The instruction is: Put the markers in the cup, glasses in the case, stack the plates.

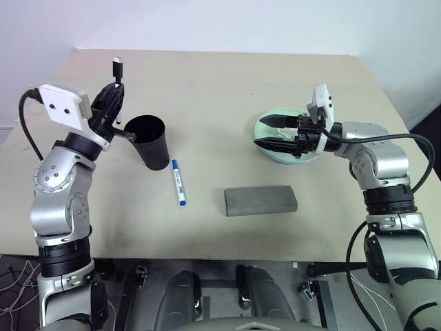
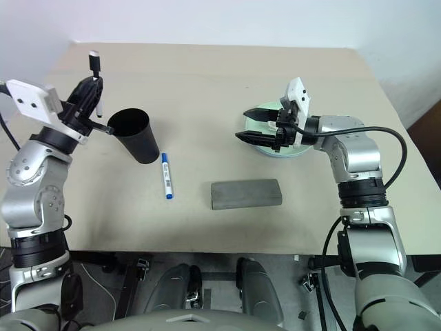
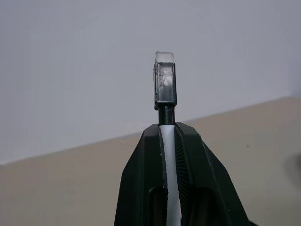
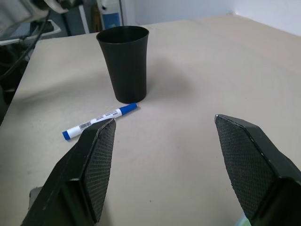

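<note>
My left gripper [image 1: 116, 95] is shut on the black-capped marker [image 1: 118, 69], holding it upright, cap up, just left of the black cup [image 1: 150, 141]. In the left wrist view the white barrel and black cap [image 3: 165, 84] stick out from between the closed fingers [image 3: 150, 155]. The blue-capped marker [image 1: 178, 182] lies flat on the table in front of the cup. At the right, my right gripper [image 1: 263, 131] hangs open, pointing left over the pale plates [image 1: 293, 160], which it largely hides. The grey case [image 1: 260, 201] lies closed at the middle. The glasses are out of view.
The beige table [image 1: 227, 83] stretches bare behind the cup and plates. Its front edge runs just below the case, and its left edge lies close to my left arm.
</note>
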Motion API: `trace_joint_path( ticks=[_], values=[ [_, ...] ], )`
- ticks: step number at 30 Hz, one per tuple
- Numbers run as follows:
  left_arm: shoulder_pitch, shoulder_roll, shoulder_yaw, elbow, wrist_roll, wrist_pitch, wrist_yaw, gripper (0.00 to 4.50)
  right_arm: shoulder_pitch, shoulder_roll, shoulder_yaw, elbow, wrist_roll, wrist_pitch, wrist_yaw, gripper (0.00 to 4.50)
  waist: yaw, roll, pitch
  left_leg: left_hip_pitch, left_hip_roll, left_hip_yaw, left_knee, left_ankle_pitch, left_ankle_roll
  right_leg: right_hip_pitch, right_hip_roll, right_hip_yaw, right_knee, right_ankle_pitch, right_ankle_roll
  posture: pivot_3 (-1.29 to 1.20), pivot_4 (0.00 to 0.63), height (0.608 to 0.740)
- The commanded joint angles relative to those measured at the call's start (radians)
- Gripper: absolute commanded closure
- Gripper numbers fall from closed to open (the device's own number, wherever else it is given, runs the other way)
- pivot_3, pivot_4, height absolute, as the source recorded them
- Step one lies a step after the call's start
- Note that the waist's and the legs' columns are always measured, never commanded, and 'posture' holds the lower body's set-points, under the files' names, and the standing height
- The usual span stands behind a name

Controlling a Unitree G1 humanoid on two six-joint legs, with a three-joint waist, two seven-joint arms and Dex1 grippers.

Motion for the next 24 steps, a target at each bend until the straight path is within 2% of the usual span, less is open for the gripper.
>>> trace_joint_path(
  ticks=[1,14,15,16,21,22,24],
  values=[
    [-0.004,0.003,-0.023,0.023,0.007,-0.064,-0.030,4.47,-0.003,-0.024,-0.035,-0.051,0.024,0.011,-0.009,0.96,0.001,0.000,0.000,0.000,0.000,0.000,0.000,0.000,0.000,0.000,0.000,0.000,0.000,0.000,0.000,0.00,0.150,0.701],
    [0.038,0.012,-0.025,0.009,-0.037,-0.035,-0.044,4.47,0.013,-0.035,-0.037,-0.077,0.025,0.026,-0.022,0.96,0.001,0.000,0.000,0.000,0.000,0.000,0.000,0.000,0.000,0.000,0.000,0.000,0.000,0.000,0.000,0.00,0.150,0.701],
    [0.040,0.013,-0.025,0.007,-0.036,-0.033,-0.042,3.79,0.011,-0.035,-0.037,-0.074,0.024,0.024,-0.022,0.96,0.001,0.000,0.000,0.000,0.000,0.000,0.000,0.000,0.000,0.000,0.000,0.000,0.000,0.000,0.000,0.00,0.150,0.701],
    [0.043,0.014,-0.025,0.008,-0.033,-0.033,-0.037,3.55,0.009,-0.033,-0.036,-0.070,0.023,0.022,-0.023,0.96,0.001,0.000,0.000,0.000,0.000,0.000,0.000,0.000,0.000,0.000,0.000,0.000,0.000,0.000,0.000,0.00,0.150,0.701],
    [0.045,0.012,-0.027,0.001,-0.038,-0.031,-0.031,1.78,0.001,-0.030,-0.032,-0.060,0.020,0.018,-0.022,0.96,0.001,0.000,0.000,0.000,0.000,0.000,0.000,0.000,0.000,0.000,0.000,0.000,0.000,0.000,0.000,0.00,0.150,0.701],
    [0.046,0.011,-0.027,-0.003,-0.040,-0.033,-0.031,1.48,0.001,-0.030,-0.032,-0.060,0.021,0.018,-0.021,0.96,0.001,0.000,0.000,0.000,0.000,0.000,0.000,0.000,0.000,0.000,0.000,0.000,0.000,0.000,0.000,0.00,0.150,0.701],
    [0.051,0.009,-0.031,-0.016,-0.048,-0.031,-0.039,1.48,0.000,-0.030,-0.031,-0.060,0.021,0.019,-0.020,0.96,0.001,0.000,0.000,0.000,0.000,0.000,0.000,0.000,0.000,0.000,0.000,0.000,0.000,0.000,0.000,0.00,0.150,0.701]
  ],
)
